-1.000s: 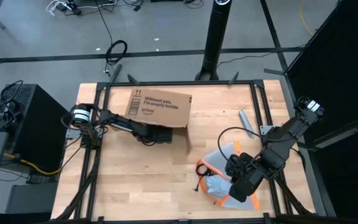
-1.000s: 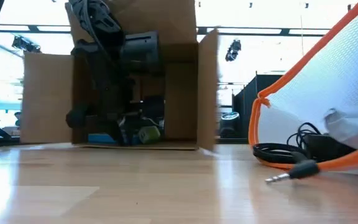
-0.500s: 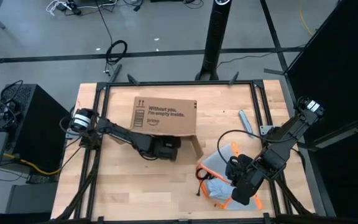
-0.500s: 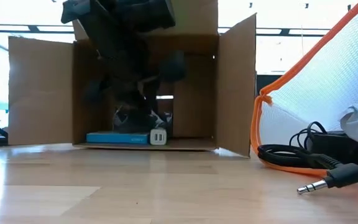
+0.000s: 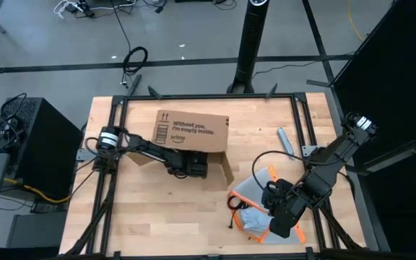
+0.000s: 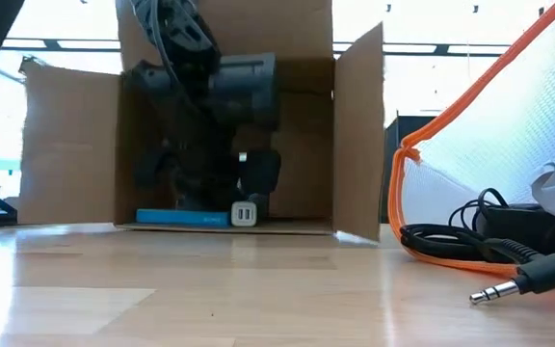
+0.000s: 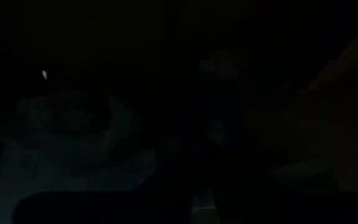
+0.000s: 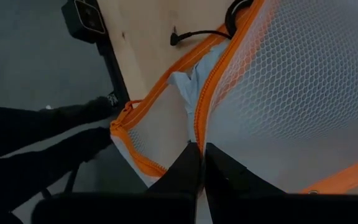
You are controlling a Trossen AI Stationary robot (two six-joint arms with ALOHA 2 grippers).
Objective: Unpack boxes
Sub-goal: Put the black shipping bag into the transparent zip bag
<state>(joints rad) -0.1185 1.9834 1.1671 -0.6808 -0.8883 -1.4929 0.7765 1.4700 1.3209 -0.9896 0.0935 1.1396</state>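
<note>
Light, stiff corrugated box [image 6: 176,116] lying on its side; best gripped by a flap edge. Left hand [image 6: 244,183] deep inside, finger state unclear. Right hand [image 8: 199,163] pinching mesh pouch [image 8: 291,106].

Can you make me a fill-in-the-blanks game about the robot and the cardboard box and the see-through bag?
1. The left gripper is reaching inside the brown ______ box.
2. The mesh pouch has a zipper edge coloured ______.
3. The right gripper is shut on the pouch's ______ edge.
4. A black cable with a metal ______ at its end lies by the pouch.

Missing words: cardboard; orange; orange zipper; plug
</note>
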